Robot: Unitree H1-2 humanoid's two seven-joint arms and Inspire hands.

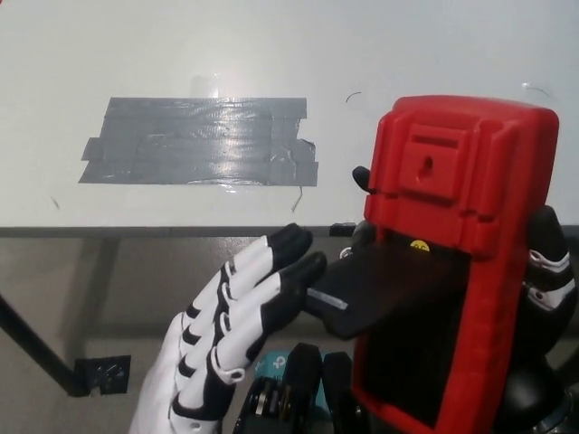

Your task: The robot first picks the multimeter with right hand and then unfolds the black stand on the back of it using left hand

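Filling the far half of the view, the white desk (181, 45) carries a patch of grey tape strips (201, 141) left of centre, plus a few faint scratch marks. Its near edge runs straight across the middle; below it, floor and a dark desk leg at lower left.

At right, the red multimeter (461, 262) is held up off the desk, back toward the camera, roughly upright with a slight tilt. The black right robot hand (547, 280) grips it from behind and the right side; only parts of the hand show past the casing, so the hold itself is mostly hidden, though it looks wrapped around the body.

The black stand (389, 294) is swung out from the meter's back, its free end pointing left, hinge end near the yellow mark.

The white left robot hand (240, 316) reaches up from lower left, fingers (294, 262) straight and close together, holding nothing. Dark fingertips touch the stand's free end.
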